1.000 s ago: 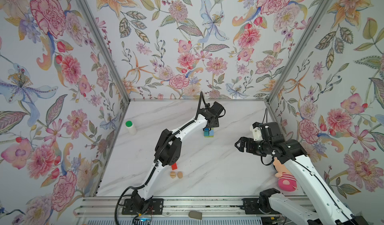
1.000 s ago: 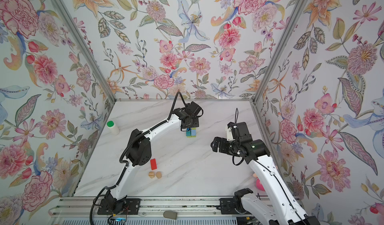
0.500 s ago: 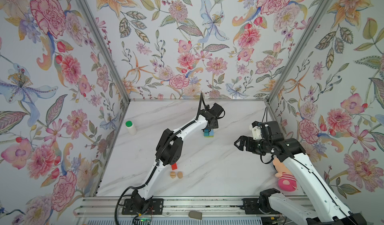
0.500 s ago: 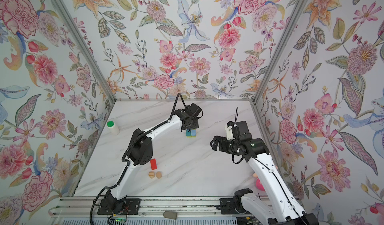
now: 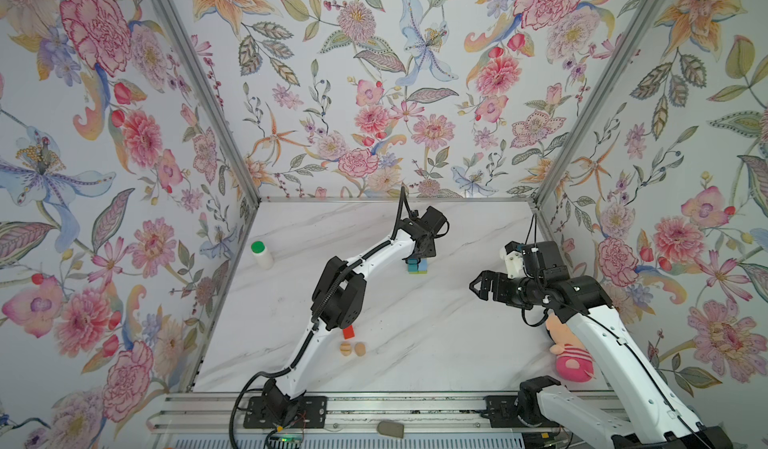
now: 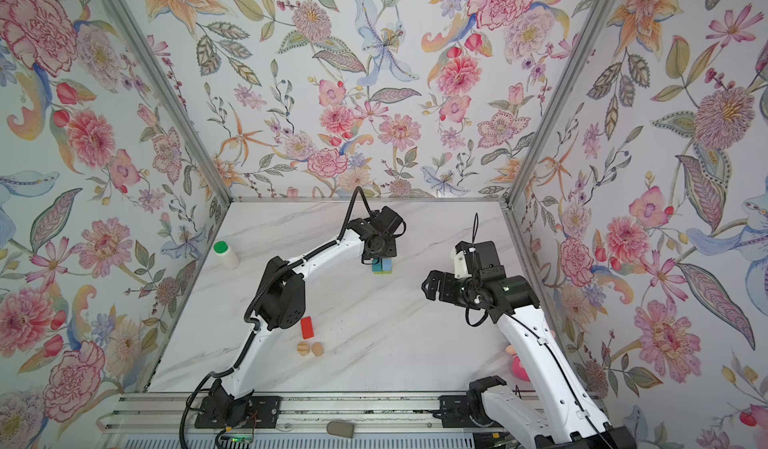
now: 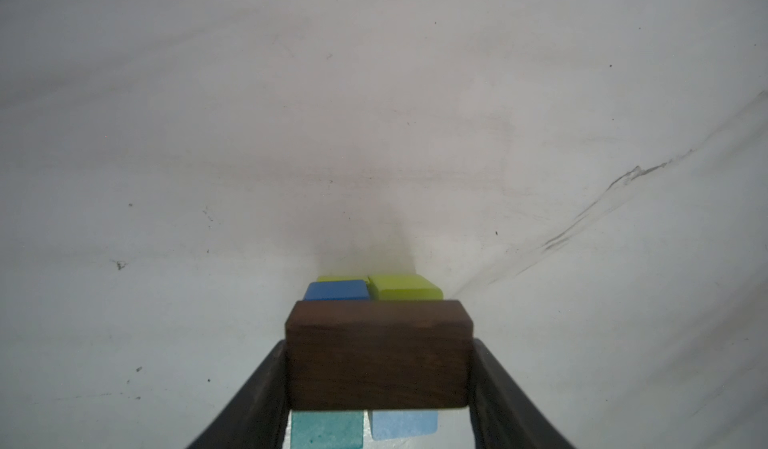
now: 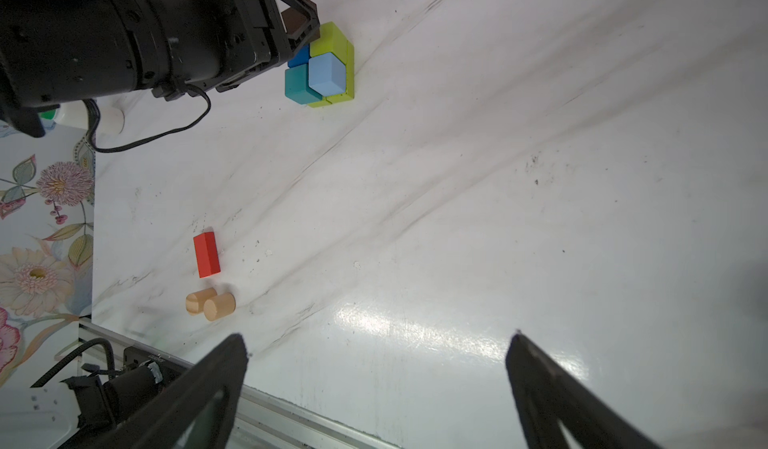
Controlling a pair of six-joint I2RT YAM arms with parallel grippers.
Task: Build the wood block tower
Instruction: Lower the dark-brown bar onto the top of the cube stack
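Trouble, if it comes, comes at the stack. In both top views the left claw [image 5: 419, 256] hangs right over the cluster of painted wooden cubes [image 5: 417, 266] at the far middle of the white marble worktop [image 5: 436, 343] and hides most of it. The red oblong wooden block [image 5: 348, 332] and the two tan rounded wooden pieces [image 5: 352, 348] lie well apart from it, near the front. The right claw [image 5: 481, 287] hovers off to the right, clear of everything.

In the left wrist view the left claw is clamped on a dark-brown oblong wooden block [image 7: 378, 355], gripped by its short ends. The blue cube [image 7: 336, 291] and lime-green cube [image 7: 405, 288] show on one side of it, the teal cube [image 7: 326, 428] and light-blue cube [image 7: 404, 424] on the other. Whether it already rests on them I cannot tell. Released off-centre or tilted, it would likely tip off. A finger dragging on the way out could push the loose cubes apart.

In the right wrist view the right claw [image 8: 377, 337] stands wide apart, holding nothing. The cubes seem to sit on a lime-green lower layer with nothing binding them, so a hard press down could shift the whole stack.
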